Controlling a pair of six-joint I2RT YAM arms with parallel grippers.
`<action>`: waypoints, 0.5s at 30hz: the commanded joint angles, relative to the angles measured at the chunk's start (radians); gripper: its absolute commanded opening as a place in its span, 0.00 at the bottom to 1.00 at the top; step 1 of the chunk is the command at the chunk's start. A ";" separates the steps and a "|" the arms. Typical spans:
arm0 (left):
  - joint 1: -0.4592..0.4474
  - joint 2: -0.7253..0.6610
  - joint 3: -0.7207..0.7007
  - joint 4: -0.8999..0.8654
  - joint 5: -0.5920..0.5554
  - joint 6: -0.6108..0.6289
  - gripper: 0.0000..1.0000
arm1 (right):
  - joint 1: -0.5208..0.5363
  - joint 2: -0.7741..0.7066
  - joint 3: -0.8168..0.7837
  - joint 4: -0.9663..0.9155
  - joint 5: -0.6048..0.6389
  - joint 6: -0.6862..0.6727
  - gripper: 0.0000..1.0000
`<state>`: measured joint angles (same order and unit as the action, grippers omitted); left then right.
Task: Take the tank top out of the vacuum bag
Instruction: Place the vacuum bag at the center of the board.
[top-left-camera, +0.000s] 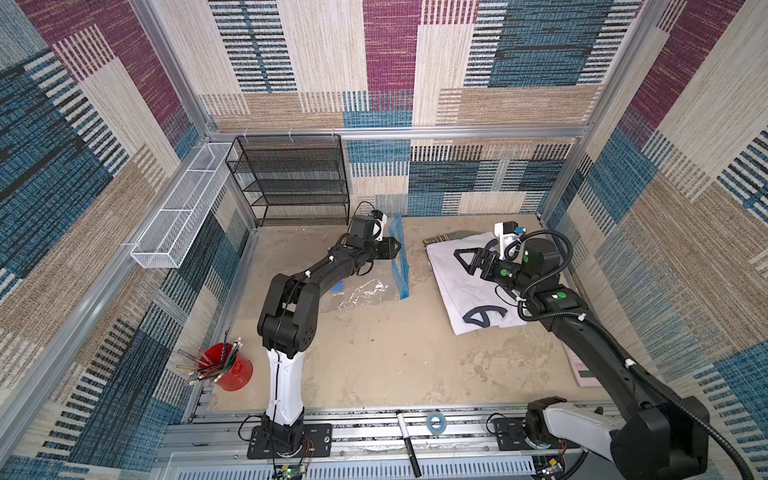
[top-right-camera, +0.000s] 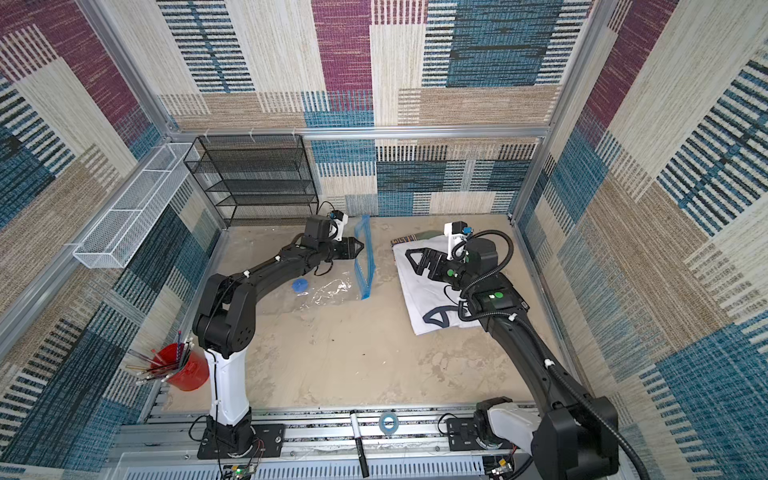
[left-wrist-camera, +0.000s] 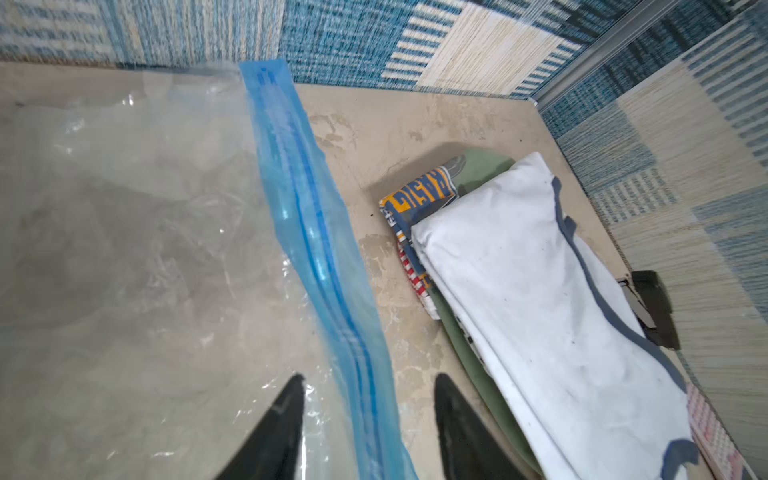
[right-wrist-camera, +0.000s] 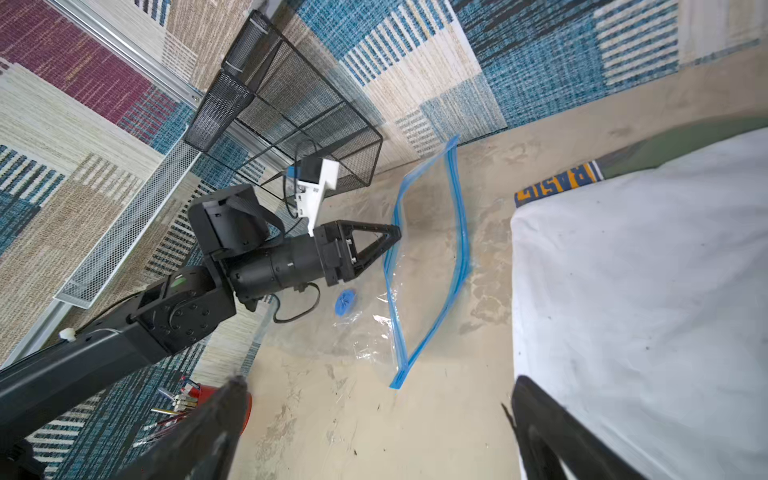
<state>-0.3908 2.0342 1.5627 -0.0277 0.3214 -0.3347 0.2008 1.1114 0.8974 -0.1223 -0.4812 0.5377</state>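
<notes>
The vacuum bag (top-left-camera: 365, 293) lies clear and crinkled at mid-table, its blue zip strip (left-wrist-camera: 316, 249) gaping toward the right and its round blue valve (top-right-camera: 300, 285) beside my left arm. My left gripper (left-wrist-camera: 370, 379) is open, and the strip's upper lip runs loose between its jaws. The tank top (top-left-camera: 465, 291), white with navy trim, lies outside the bag on a stack of folded clothes at the right. My right gripper (right-wrist-camera: 379, 380) hovers wide open and empty over the tank top's (right-wrist-camera: 644, 291) left side. In both top views it (top-left-camera: 469, 257) hangs above the cloth.
Under the tank top lie a yellow-and-blue printed garment (left-wrist-camera: 419, 195) and a green one. A black mesh shelf (top-left-camera: 291, 178) and a white wire basket (top-left-camera: 178, 208) stand at the back left. A red cup of pencils (top-left-camera: 226, 365) sits front left. A marker (top-left-camera: 407, 440) and tape roll (top-left-camera: 435, 422) lie on the front rail.
</notes>
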 joint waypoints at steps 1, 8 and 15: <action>0.003 -0.114 -0.008 0.044 0.065 0.053 0.67 | -0.001 -0.078 -0.044 -0.062 0.079 -0.004 0.99; 0.007 -0.467 -0.037 -0.077 0.095 0.137 0.93 | -0.016 -0.135 -0.097 -0.029 0.093 0.009 0.99; 0.026 -1.010 -0.452 -0.275 -0.411 0.221 0.99 | -0.144 -0.218 -0.015 -0.121 0.178 -0.055 0.99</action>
<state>-0.3725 1.1458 1.2221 -0.1562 0.1661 -0.1745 0.0990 0.9318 0.8612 -0.2165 -0.3473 0.5205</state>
